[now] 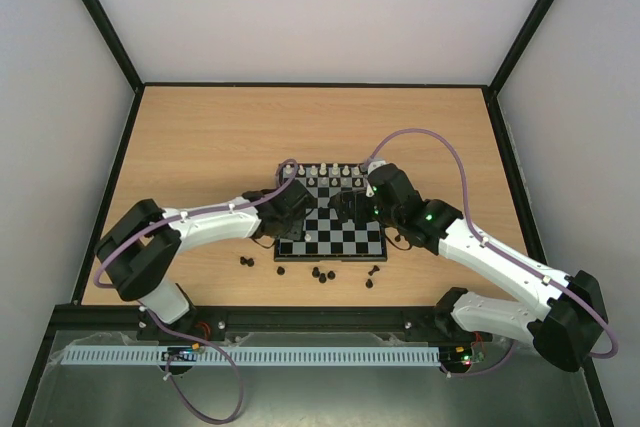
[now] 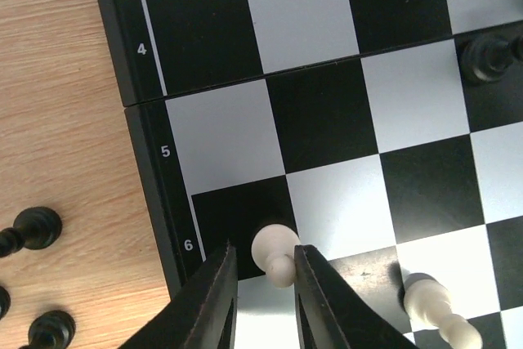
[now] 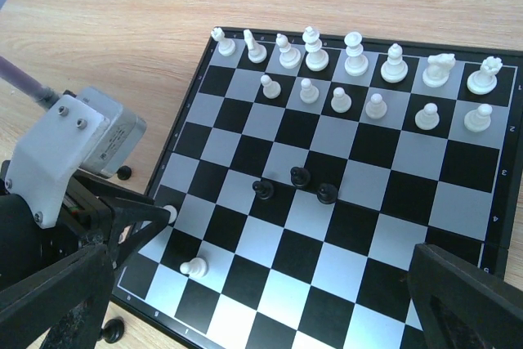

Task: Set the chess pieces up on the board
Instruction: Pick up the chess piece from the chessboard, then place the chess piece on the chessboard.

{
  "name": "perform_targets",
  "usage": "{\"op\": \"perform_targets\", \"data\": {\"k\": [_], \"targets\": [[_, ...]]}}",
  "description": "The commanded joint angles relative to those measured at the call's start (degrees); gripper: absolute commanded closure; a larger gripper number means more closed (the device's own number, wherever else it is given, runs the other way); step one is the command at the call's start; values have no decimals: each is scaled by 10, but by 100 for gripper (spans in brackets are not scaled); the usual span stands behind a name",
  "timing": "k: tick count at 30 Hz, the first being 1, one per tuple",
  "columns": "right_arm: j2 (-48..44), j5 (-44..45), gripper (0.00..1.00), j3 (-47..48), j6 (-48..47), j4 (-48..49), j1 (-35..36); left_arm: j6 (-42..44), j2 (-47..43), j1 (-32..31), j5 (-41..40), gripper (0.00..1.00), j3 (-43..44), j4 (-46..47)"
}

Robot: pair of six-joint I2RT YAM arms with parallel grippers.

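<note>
At the board's (image 2: 151, 161) numbered edge, the left gripper (image 2: 263, 251) is open around a white pawn (image 2: 276, 257), presumably for relocating; the right gripper (image 3: 261, 259) gapes empty.

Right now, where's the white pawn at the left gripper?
Left wrist view: the white pawn stands between the left gripper's jaws on the board's edge file by the 6 label, with a second white pawn nearby.
</note>
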Motion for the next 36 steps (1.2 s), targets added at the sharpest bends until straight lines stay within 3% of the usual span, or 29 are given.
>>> {"op": "perform_targets", "data": {"k": [1,6,15,24,36], "targets": [[-2,6,0,-7,3,1,1,6,9,-1,-9,79,13,-11],[-5,7,0,-10,3,3,1,10,11,-1,-15,97,18,-13],[-7,14,0,-15,5,7,0,63,18,77,-29,98,96,-33],[-7,25,0,-18,5,6,1,98,126,103,-19,98,214,-57],[2,11,0,-20,4,10,1,87,184,112,-44,98,232,-49]]}}
